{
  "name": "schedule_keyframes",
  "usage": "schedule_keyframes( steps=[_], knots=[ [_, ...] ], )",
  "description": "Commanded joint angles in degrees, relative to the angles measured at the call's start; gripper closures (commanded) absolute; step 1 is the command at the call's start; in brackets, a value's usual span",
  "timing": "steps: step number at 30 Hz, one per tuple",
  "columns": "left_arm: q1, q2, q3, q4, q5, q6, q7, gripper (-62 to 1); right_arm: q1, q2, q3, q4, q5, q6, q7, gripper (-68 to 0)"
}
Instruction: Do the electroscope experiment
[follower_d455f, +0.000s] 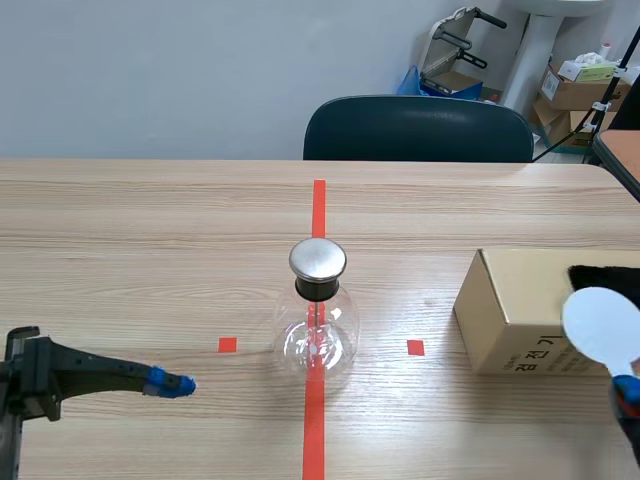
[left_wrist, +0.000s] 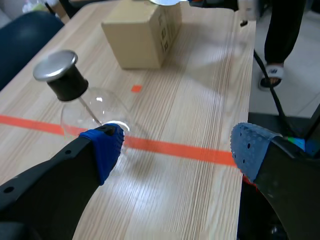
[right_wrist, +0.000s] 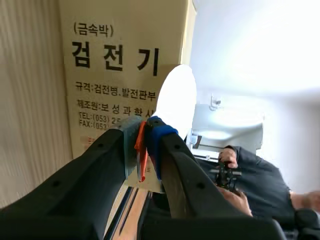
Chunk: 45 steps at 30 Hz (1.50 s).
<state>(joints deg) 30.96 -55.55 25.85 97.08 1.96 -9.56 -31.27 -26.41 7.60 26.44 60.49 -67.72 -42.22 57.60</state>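
The electroscope (follower_d455f: 318, 322) is a clear round flask with a black stopper and a flat metal cap (follower_d455f: 318, 258). It stands on the red tape line at the table's middle. My left gripper (follower_d455f: 170, 384) is raised at the front left, open, and in the left wrist view the electroscope (left_wrist: 75, 95) stands ahead of one blue pad (left_wrist: 104, 145), outside the gap. My right gripper (right_wrist: 145, 132) is shut on the orange handle (right_wrist: 141, 152) of a white round paddle (right_wrist: 176, 95). The white paddle (follower_d455f: 603, 328) hangs over the front right corner of the cardboard box (follower_d455f: 515, 310).
The cardboard box (right_wrist: 115, 60) with printed text lies on the table's right side. A dark chair (follower_d455f: 418, 128) stands behind the far edge. A person's legs (left_wrist: 280, 35) are beside the table's right end. Small red tape squares (follower_d455f: 228, 345) flank the flask.
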Motion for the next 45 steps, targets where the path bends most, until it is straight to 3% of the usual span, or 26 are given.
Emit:
schedule_keyframes(
  steps=[1, 5, 7, 9, 13, 15, 16, 20, 22, 24, 28, 30, 32, 37, 39, 41, 45],
  knots=[
    [0.5, 0.3, -0.2, 1.1, -0.4, 0.9, -0.3, -46.7, -0.3, 0.3, 0.2, 0.4, 1.3, -2.6, -3.8, -0.8],
    [0.5, 0.3, -0.2, 1.1, -0.4, 2.9, 0.3, -46.7, -0.3, -0.5, 0.3, 0.4, 1.9, -2.6, -20.4, -0.8],
    [0.5, 0.3, -0.2, 1.1, -0.4, 2.9, 0.8, -46.7, -0.3, -0.4, 0.3, 0.4, 1.7, -2.6, -22.1, -0.8],
    [0.5, 0.3, -0.2, 1.1, -0.4, 2.9, 0.9, -46.7, -0.2, -0.1, 0.3, 0.4, 0.8, -2.6, -16.6, -0.8],
    [0.5, 0.3, -0.2, 1.1, -0.4, 2.9, 0.9, -46.7, -0.1, -0.2, 0.3, 0.4, 0.9, -2.6, -0.4, -0.8],
    [0.5, 0.3, -0.2, 1.1, -0.4, 3.0, 0.9, -46.7, -0.3, -0.3, 0.3, 0.4, 1.1, -2.6, 0.6, -0.8],
    [0.5, 0.3, -0.2, 1.1, -0.4, 3.0, 0.9, -46.7, -0.3, -0.4, 0.3, 0.4, 1.8, -2.6, -1.7, -0.8],
    [0.5, 0.3, -0.2, 1.1, -0.4, 3.0, 0.9, -46.7, -0.3, -0.8, 0.3, 0.4, 2.1, -2.6, -19.1, -0.8],
    [0.5, 0.3, -0.2, 1.1, -0.4, 3.0, 0.9, -46.7, -0.2, -0.7, 0.3, 0.4, 1.7, -2.6, -23.1, -0.8],
    [0.4, 0.3, -0.2, 1.1, -0.4, 3.0, 0.9, -46.7, -0.2, -0.5, 0.3, 0.4, 1.0, -2.6, -21.1, -0.8],
    [0.4, 0.3, -0.2, 1.1, -0.4, 3.0, 0.7, -46.7, -0.2, -0.5, 0.3, 0.4, 0.9, -2.6, -5.3, -0.8],
    [0.4, 0.5, -0.2, 1.1, -0.4, 3.0, 0.7, -46.7, -0.3, -0.5, 0.3, 0.4, 0.9, -2.6, -1.0, -0.8],
    [0.4, 0.6, -0.2, 1.1, -0.4, 3.0, 0.7, -46.7, -0.3, -0.6, 0.3, 0.4, 1.3, -2.6, -2.9, -0.8],
    [0.4, 0.8, -0.2, 1.1, -0.8, 3.0, 0.7, -46.7, -0.2, -1.3, 0.3, 0.4, 1.3, -2.6, -20.8, -0.8],
    [0.4, 0.8, -0.2, 1.1, -0.8, 3.0, 0.7, -46.7, -0.2, -1.1, 0.3, 0.4, 1.2, -2.6, -21.0, -0.8],
    [0.4, 0.8, -0.2, 1.1, -0.8, 3.0, 0.6, -46.7, -0.2, -0.9, 0.3, 0.4, 0.8, -2.6, -15.4, -0.8],
    [0.4, 0.8, -0.2, 1.1, -0.8, 3.0, 0.2, -46.7, -0.2, -0.4, 0.3, 0.4, 0.9, -2.6, 0.3, -0.8]
  ],
)
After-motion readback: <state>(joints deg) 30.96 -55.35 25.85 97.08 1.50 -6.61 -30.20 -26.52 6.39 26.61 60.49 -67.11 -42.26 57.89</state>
